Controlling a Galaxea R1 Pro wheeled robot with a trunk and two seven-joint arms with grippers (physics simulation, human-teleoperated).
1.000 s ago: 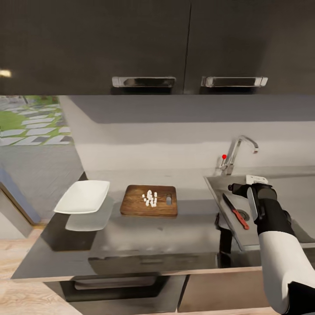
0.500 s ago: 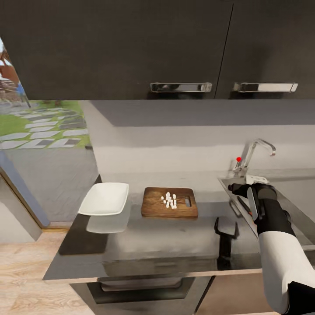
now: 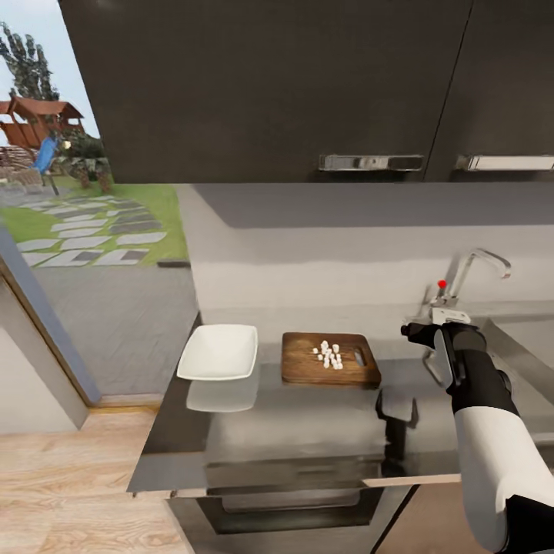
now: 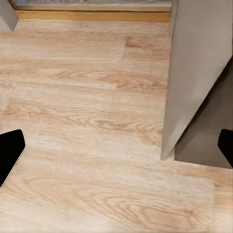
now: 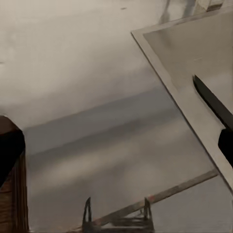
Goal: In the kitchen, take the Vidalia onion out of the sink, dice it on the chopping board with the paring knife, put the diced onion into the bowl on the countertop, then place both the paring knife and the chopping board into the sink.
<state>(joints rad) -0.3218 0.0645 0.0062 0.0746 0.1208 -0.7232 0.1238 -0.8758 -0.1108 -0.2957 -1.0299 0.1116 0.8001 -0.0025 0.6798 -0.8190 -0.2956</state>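
Observation:
The brown chopping board [image 3: 308, 369] lies on the grey countertop [image 3: 292, 431] with small white onion dice [image 3: 329, 355] on it. Left of the board stands the white bowl [image 3: 219, 352], with nothing in it. My right gripper [image 5: 116, 150] hovers open above the counter between the board and the sink [image 3: 531, 346], holding nothing. The paring knife's dark blade [image 5: 211, 102] lies inside the sink rim [image 5: 179, 92]; its handle is hidden behind a fingertip [image 5: 227, 145]. My left gripper [image 4: 116, 150] hangs open over the wood floor [image 4: 87, 145].
A chrome tap [image 3: 481, 265] with a red knob [image 3: 442, 284] rises behind the sink. Dark wall cabinets [image 3: 269, 85] hang overhead. A glass opening to a garden [image 3: 85, 215] is at the left. A grey cabinet side panel [image 4: 194, 73] stands near my left gripper.
The whole head view has swung left, so board, bowl and tap sit further right in the picture. My right gripper has shifted from over the sink to over the counter beside it.

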